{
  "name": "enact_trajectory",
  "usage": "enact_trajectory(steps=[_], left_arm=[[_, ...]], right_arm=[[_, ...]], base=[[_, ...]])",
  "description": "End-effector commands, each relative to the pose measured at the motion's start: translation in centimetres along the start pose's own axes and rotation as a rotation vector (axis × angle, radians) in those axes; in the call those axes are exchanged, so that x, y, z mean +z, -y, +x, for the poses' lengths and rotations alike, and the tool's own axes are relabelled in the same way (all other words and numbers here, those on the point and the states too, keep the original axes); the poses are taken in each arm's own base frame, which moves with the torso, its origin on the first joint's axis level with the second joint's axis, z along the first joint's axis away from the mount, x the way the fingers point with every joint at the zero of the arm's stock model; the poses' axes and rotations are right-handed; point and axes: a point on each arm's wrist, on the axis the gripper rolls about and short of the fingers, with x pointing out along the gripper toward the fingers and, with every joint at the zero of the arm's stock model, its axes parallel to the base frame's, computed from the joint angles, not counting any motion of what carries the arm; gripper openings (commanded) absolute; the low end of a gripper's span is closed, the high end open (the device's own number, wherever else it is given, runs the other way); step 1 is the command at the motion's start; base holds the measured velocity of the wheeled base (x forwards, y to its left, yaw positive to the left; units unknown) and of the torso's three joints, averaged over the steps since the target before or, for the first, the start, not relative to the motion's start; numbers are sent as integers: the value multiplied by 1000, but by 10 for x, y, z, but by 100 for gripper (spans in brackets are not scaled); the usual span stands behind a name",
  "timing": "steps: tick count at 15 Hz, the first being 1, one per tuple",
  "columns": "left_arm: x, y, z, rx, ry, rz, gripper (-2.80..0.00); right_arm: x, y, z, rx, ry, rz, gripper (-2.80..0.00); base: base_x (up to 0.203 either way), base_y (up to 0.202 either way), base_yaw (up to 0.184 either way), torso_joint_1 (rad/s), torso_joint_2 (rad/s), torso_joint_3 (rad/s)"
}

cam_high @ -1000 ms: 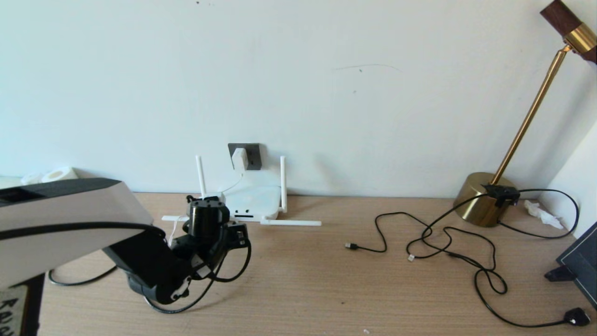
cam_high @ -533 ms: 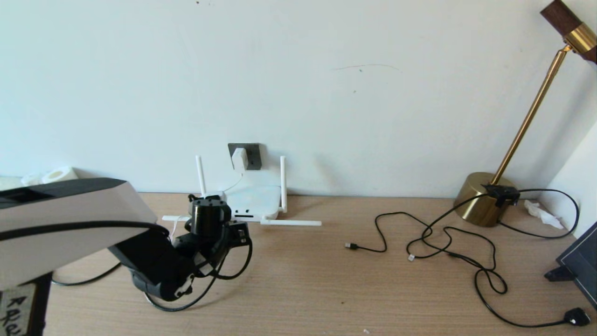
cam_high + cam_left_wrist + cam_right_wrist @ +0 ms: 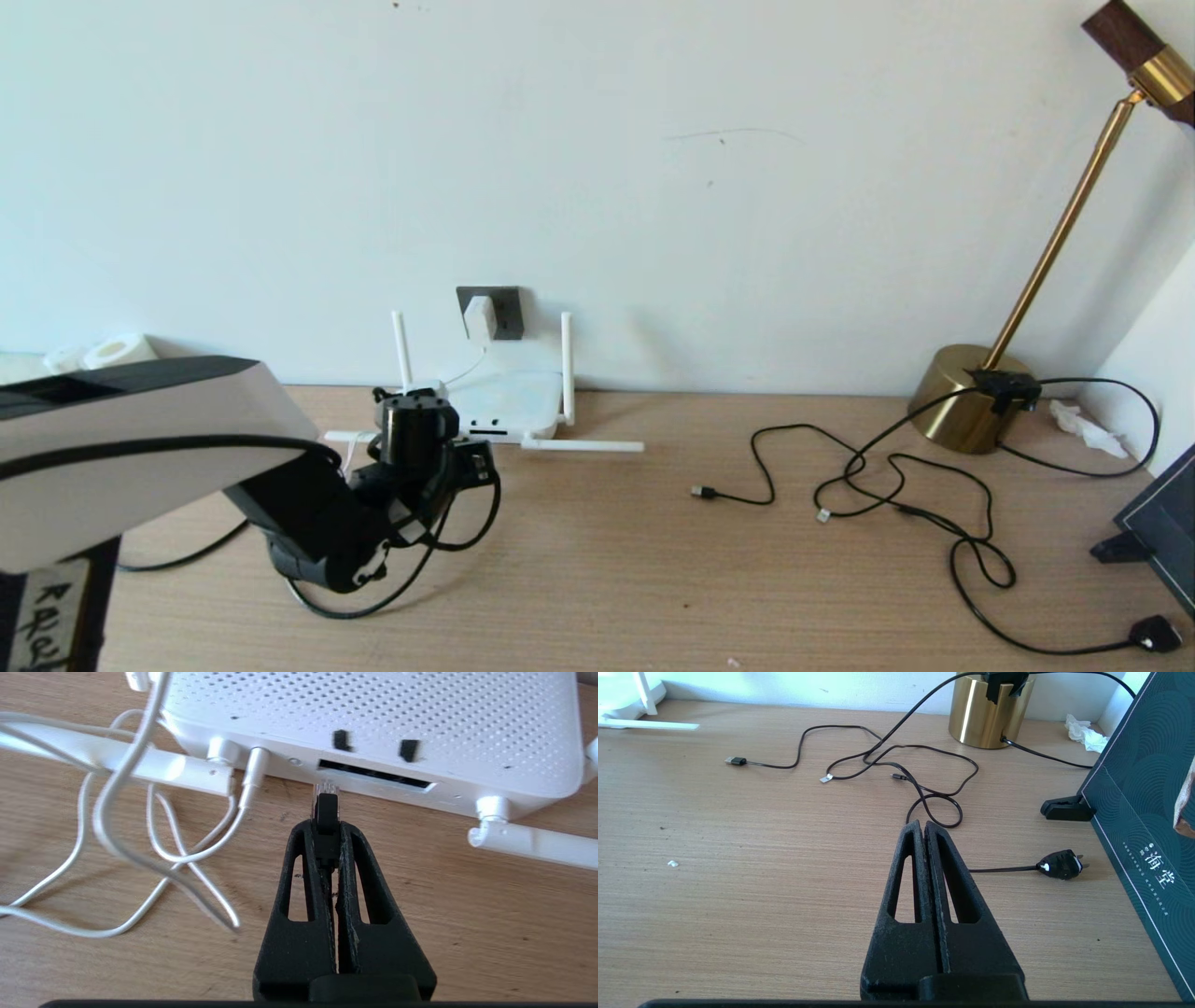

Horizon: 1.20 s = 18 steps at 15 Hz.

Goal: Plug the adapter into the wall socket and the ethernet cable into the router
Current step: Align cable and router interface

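Observation:
The white adapter (image 3: 479, 317) sits in the dark grey wall socket (image 3: 507, 313), and its thin white cord drops to the router (image 3: 509, 399). My left gripper (image 3: 325, 828) is shut on the black plug end of the ethernet cable (image 3: 325, 807). The plug's clear tip is just short of the left end of the router's (image 3: 373, 718) dark port row (image 3: 373, 774). In the head view the left wrist (image 3: 414, 429) hides the fingers, and the black cable (image 3: 182, 560) trails off left. My right gripper (image 3: 923, 823) is shut on nothing above bare table.
Loops of white cord (image 3: 117, 826) lie beside the left gripper. Two router antennas lie flat on the table. A brass lamp (image 3: 971, 397), thin black cables (image 3: 887, 476), a black mains plug (image 3: 1153, 635) and a dark box (image 3: 1162, 523) occupy the right side.
My left arm has crept a little forward toward the router with the plug still held. Nothing else has moved.

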Motion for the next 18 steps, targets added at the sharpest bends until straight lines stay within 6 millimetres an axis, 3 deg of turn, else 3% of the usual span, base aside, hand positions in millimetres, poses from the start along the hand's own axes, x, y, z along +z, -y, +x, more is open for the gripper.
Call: enact_trajectory(steps=[1,18], left_arm=[[-1,0,3,3,3,-2,-280],[1,6,24,0,31,-16,-280]], right_arm=[[0,0,0,1,-2,0,-280],[0,0,0,1,-2,0,-280]], base=[[0,0,0,0,0,0],[0,0,0,0,0,0]])
